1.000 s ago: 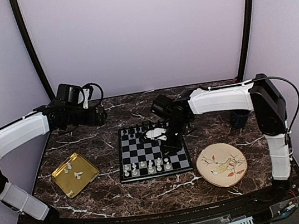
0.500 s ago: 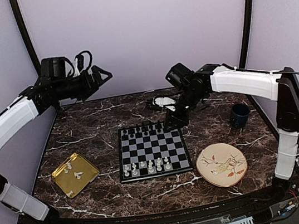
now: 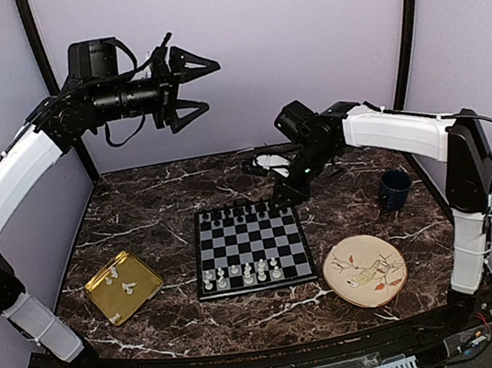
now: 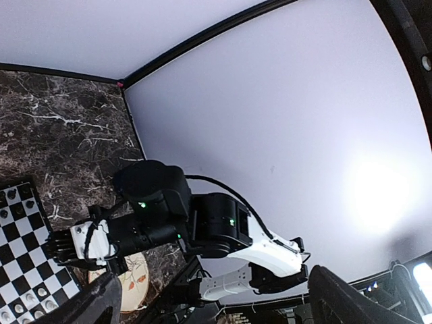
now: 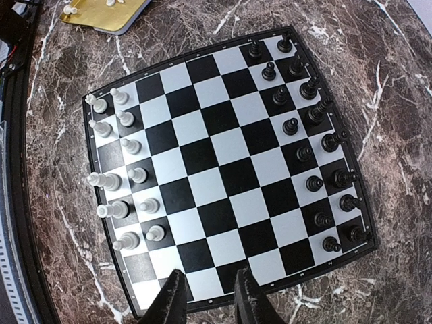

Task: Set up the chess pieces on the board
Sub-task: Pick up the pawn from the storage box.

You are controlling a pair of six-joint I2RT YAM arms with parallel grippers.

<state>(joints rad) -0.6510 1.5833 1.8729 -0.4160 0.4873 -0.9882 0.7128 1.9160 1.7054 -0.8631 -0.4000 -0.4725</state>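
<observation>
Board (image 5: 223, 169) lies flat on the bench (image 5: 405, 101) beneath the right fingers (image 5: 173, 300). Their tips hang over its thin black border, slightly parted, gripping nothing. White pieces (image 5: 125, 169) stand in two uneven rows along the edge left of those fingers, black pieces (image 5: 317, 135) along the right edge, with bare squares between. Farther left, more white pieces lie in the tray (image 3: 111, 301). Left fingers (image 3: 194, 65) are spread wide, high above the bench.
</observation>
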